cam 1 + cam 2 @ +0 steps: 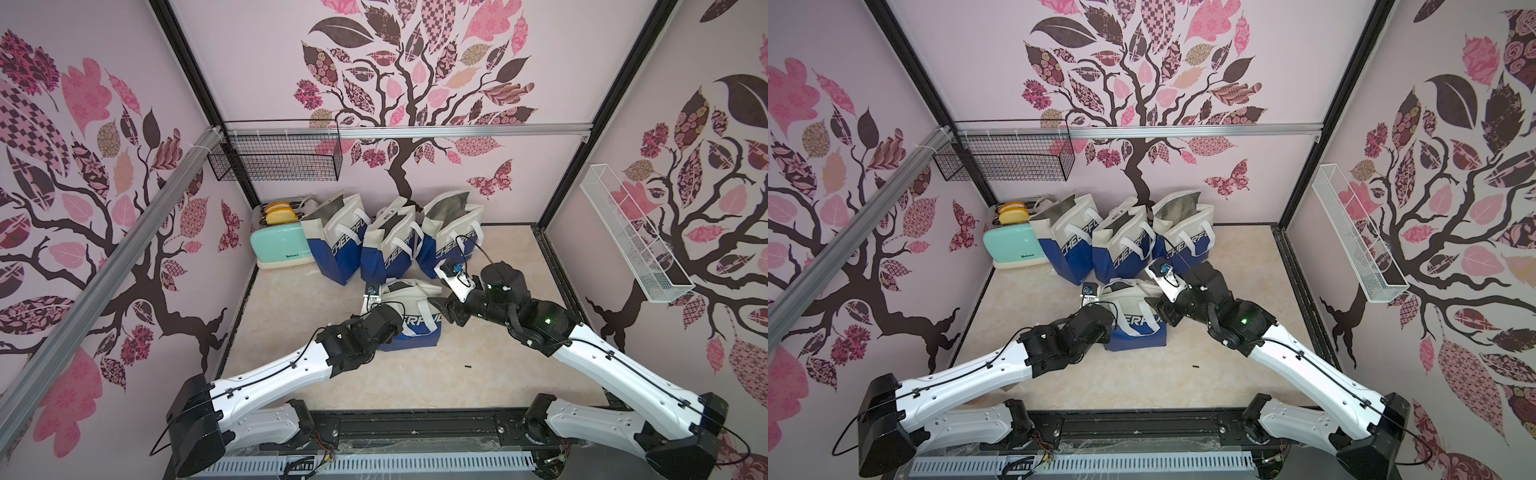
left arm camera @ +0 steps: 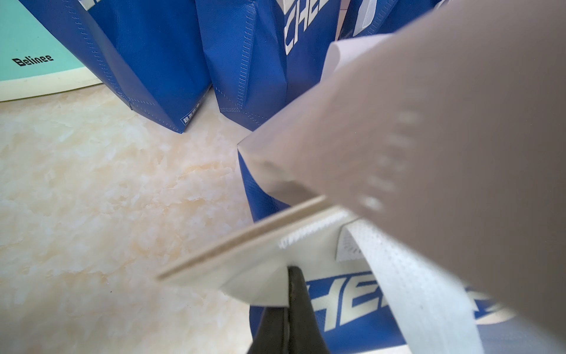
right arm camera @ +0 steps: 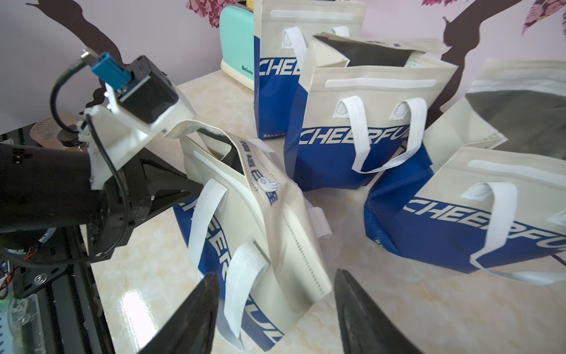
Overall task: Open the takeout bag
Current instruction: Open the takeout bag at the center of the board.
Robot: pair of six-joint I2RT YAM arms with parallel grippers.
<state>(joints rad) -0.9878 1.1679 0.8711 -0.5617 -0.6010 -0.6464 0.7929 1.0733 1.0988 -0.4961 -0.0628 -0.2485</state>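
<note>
Marble tabletop [image 1: 374, 382]: left pincer [image 2: 290, 271] clamps takeout bag [image 2: 260, 260]; right pincer [image 3: 275, 274] agape.

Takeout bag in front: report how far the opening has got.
Done: the left gripper is shut on the takeout bag's rim, and a small dark gap shows at that end. In hand: the right gripper is open at the other end. Left: most of the mouth is closed.
</note>
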